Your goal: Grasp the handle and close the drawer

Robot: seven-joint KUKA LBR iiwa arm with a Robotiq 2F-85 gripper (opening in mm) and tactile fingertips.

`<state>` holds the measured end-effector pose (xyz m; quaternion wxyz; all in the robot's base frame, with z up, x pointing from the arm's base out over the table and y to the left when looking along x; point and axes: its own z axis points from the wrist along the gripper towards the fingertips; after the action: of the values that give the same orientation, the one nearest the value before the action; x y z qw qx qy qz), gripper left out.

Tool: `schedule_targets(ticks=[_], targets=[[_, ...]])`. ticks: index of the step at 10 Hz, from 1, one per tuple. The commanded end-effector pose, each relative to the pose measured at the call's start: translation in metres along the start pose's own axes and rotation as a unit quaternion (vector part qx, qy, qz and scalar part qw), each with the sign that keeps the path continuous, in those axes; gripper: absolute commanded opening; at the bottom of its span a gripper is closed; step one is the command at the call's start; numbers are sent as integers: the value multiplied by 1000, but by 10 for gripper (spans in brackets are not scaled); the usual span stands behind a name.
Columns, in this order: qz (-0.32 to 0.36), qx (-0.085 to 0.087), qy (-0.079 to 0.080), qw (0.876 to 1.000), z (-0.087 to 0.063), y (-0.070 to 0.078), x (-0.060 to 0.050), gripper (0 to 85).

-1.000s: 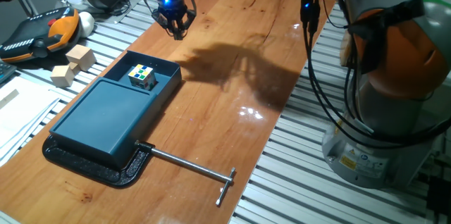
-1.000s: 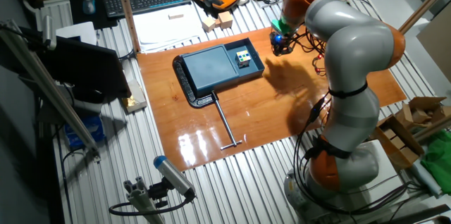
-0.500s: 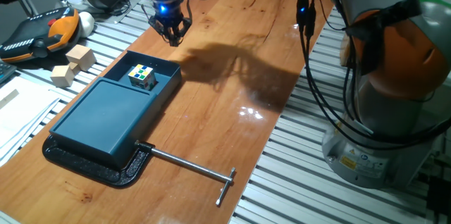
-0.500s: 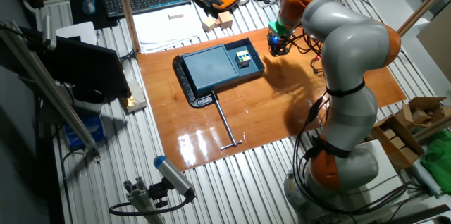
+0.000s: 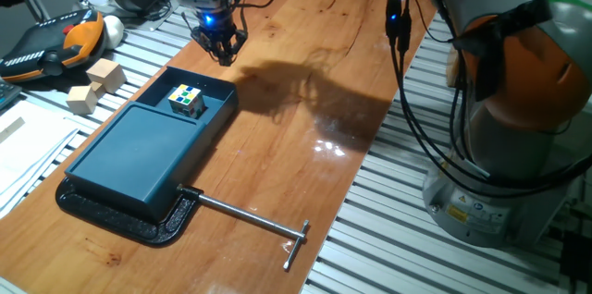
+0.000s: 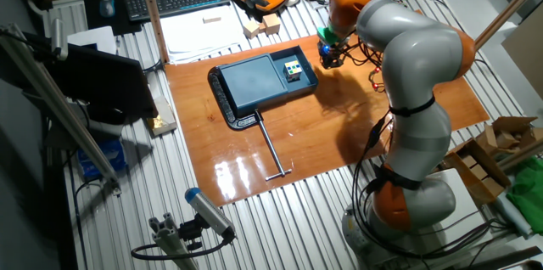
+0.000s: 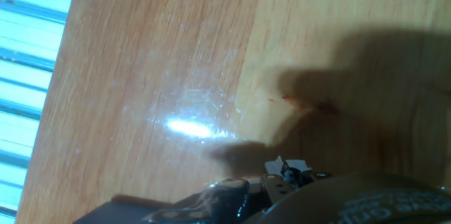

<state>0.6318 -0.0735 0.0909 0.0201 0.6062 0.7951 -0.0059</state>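
Observation:
The drawer is a shallow teal tray standing open out of the flat teal box. A small coloured cube lies in it. The handle is the tray's outer end wall. My gripper hangs over the wooden table just beyond that wall, apart from it; its fingertips look closed together and hold nothing. In the other fixed view the gripper is right of the drawer and the box. The hand view shows bare wood, the gripper's shadow and part of the gripper itself along the bottom edge.
A long metal T-ended rod sticks out from the black base plate under the box. Wooden blocks and an orange-black pendant lie left of the table. The robot's base stands at the right.
The gripper has moved left along the table's far side, closer to a line with the drawer's outer end. The drawer, the cube and the rod have not moved.

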Motion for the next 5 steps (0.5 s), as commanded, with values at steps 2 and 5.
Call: schedule_targets(ticks=[2,5], targets=[[2,0,-1,1000,5,2,1,7],[8,0,-1,1000,8,4,3,7]])
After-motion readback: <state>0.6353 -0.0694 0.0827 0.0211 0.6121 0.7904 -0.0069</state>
